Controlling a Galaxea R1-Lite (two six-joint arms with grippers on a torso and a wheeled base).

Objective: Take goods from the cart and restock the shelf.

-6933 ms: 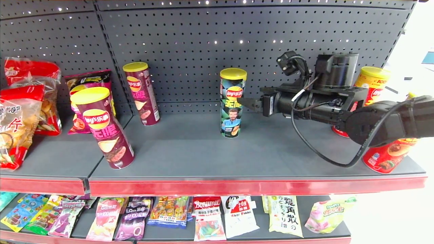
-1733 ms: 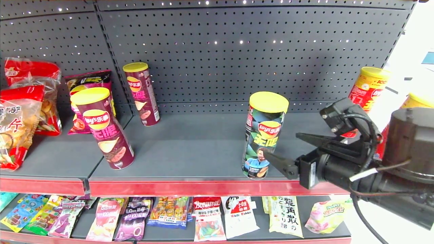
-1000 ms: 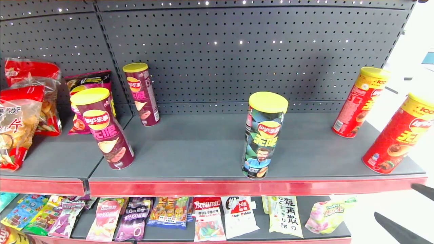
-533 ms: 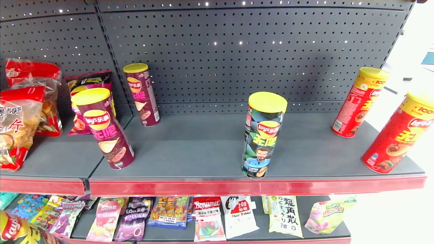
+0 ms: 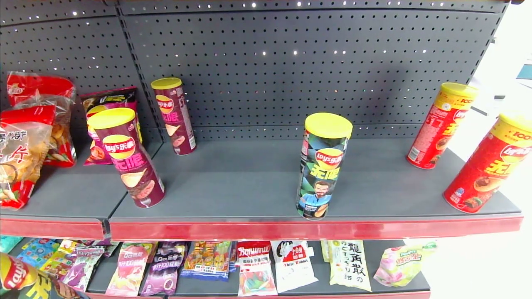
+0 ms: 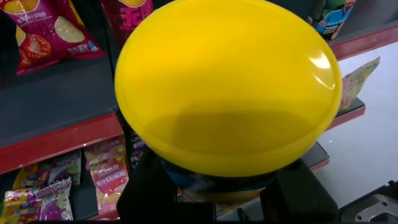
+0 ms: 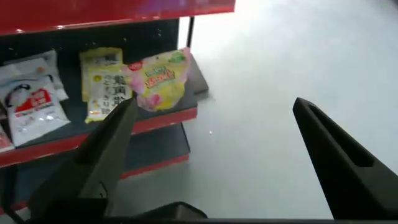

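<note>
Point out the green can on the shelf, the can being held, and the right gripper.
green can [image 5: 320, 174], head view, mid side.
held can [image 6: 227, 84], left wrist view, centre of yellow lid.
right gripper [image 7: 213, 106], right wrist view, gap between open fingertips.

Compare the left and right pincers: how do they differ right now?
The left pincer grips a yellow-lidded chip can; the right pincer holds nothing. The left pincer's fingers press the can's sides, while the right pincer's fingers are spread wide over bare floor. Both have dark fingers.
</note>
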